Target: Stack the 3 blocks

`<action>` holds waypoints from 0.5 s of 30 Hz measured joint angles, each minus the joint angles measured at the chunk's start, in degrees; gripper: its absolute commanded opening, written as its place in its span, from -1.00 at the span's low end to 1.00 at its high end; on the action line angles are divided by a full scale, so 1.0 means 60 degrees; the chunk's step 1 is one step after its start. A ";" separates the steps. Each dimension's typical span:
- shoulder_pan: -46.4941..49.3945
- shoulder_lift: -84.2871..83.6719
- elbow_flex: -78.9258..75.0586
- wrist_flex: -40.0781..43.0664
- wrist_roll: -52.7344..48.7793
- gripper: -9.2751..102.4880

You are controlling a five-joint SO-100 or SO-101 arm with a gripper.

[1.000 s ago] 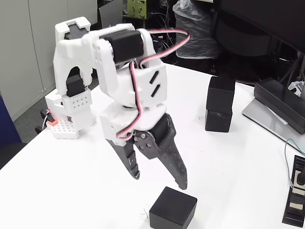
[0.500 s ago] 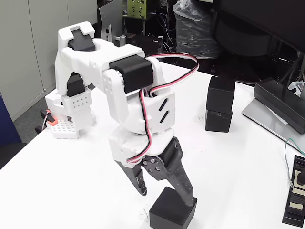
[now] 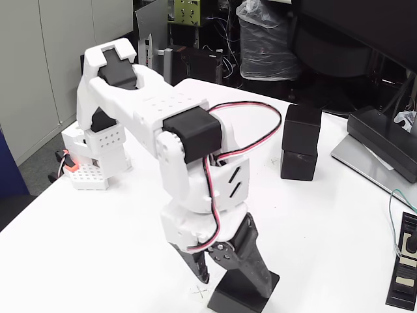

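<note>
Reaching down at the near edge of the table (image 3: pixel 339 215), the gripper (image 3: pixel 225 287) straddles the loose cube (image 3: pixel 242 301): the jaws stand spread, one dark finger on the cube's left side and the broader one lying across its top and right. Whether either pad already presses the cube I cannot tell; nothing is lifted yet.

Two cubes already stand as a stack (image 3: pixel 301 142) well apart, toward the far right of the table, the upper one sitting squarely on the lower. So by my reading two thirds of the job is done — what remains is to close on this last cube, carry it over and set it on top.

The cubes are matte black, plain-faced, with sharp, straight edges; they should grip without slipping but give little visual cue for alignment. The arm is glossy white plastic with black servo housings and a red, white and black cable looping past its wrist; the fingers are dark and rough-looking.
</note>
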 measured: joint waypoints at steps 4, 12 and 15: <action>-0.0015 -0.0029 0.0146 -0.0425 -0.0015 -0.25; -0.0015 -0.0029 0.0146 -0.0498 -0.0015 -0.26; -0.0015 -0.0029 0.0146 -0.0498 -0.0015 -0.26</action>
